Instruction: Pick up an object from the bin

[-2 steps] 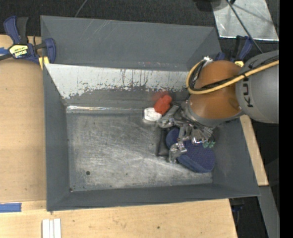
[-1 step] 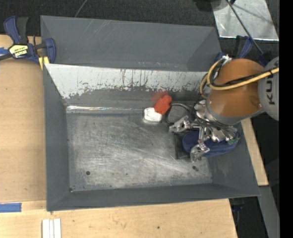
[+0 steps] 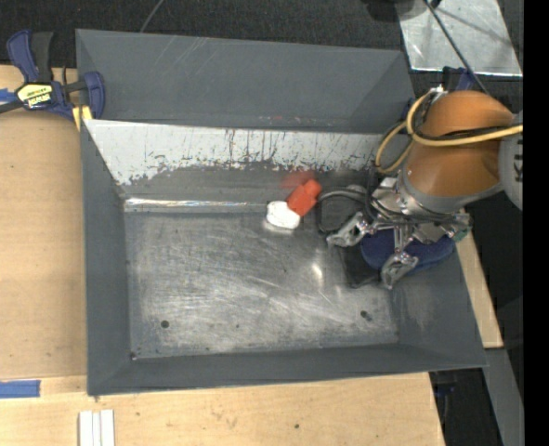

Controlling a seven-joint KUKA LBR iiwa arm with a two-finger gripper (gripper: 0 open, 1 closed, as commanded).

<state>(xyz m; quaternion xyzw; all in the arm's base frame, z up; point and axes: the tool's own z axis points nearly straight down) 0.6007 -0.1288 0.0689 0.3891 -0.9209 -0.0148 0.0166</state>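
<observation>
The gripper [image 3: 370, 255] hangs low in the bin [image 3: 237, 295], to the right of and a little nearer than the orange-and-white piece [image 3: 297, 200] by the far wall. Its fingers [image 3: 344, 237] are spread wide over a dark blue soft thing [image 3: 430, 253] and a black block [image 3: 359, 272]. I cannot tell whether they touch either.

Over by the right wall of the bin [image 3: 218, 286] lies a dark blue rounded thing [image 3: 432, 252], partly hidden, and a small black lump [image 3: 358, 270] rests on the floor just beside its left side. Further left, at the foot of the back wall, a little orange block [image 3: 304, 195] lies tilted. It touches a white rounded piece [image 3: 281, 216] at its lower left, and a dark curved thing [image 3: 332, 214] sits close on their right.
</observation>
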